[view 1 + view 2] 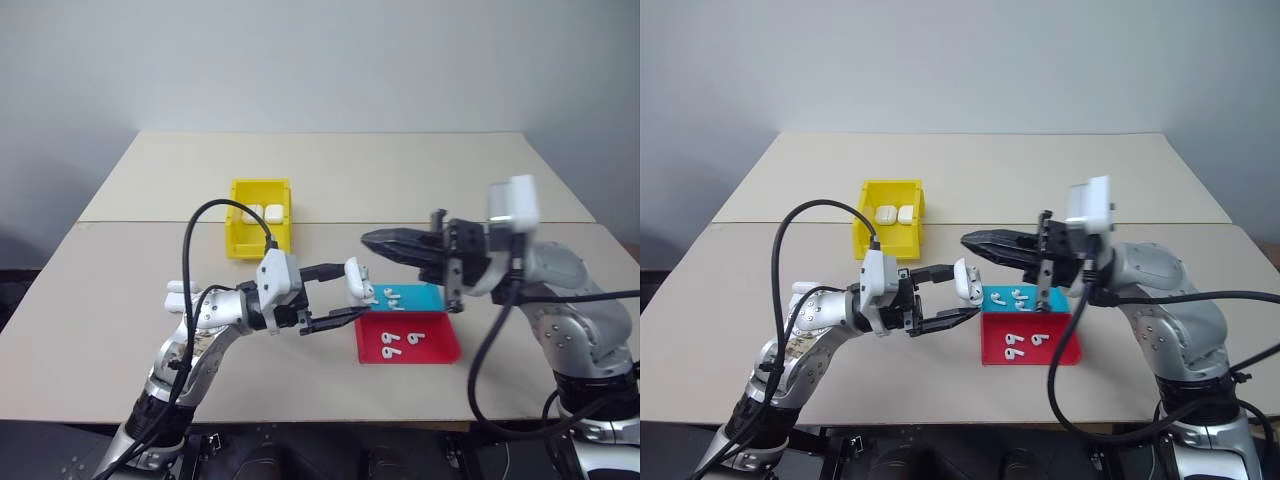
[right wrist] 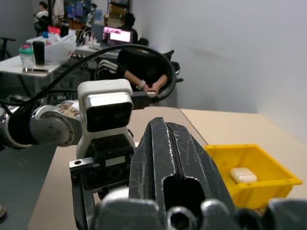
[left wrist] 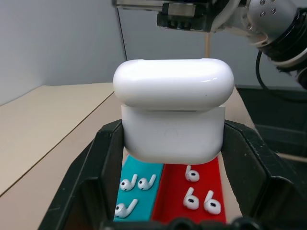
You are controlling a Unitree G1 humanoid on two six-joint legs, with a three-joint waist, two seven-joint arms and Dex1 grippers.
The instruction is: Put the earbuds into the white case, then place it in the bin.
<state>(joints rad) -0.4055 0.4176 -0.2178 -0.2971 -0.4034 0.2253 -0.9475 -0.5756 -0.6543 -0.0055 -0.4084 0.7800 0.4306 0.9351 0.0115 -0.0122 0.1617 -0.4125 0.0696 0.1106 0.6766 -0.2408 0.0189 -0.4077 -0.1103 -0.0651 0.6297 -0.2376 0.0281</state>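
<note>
Above table (image 1: 330, 170), left fingers (image 1: 337, 270) clamp white case (image 1: 356, 278); right fingers (image 1: 385, 240) together, seemingly just beside it.

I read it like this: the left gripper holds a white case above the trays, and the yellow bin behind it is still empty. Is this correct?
Not quite. The left gripper does hold the white case above the blue tray and the red tray, but the yellow bin is not empty: the left eye view shows two white cases already lying in it.

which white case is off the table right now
The white case pinched in the left hand, above the trays; the two other cases lie in the yellow bin.
</note>
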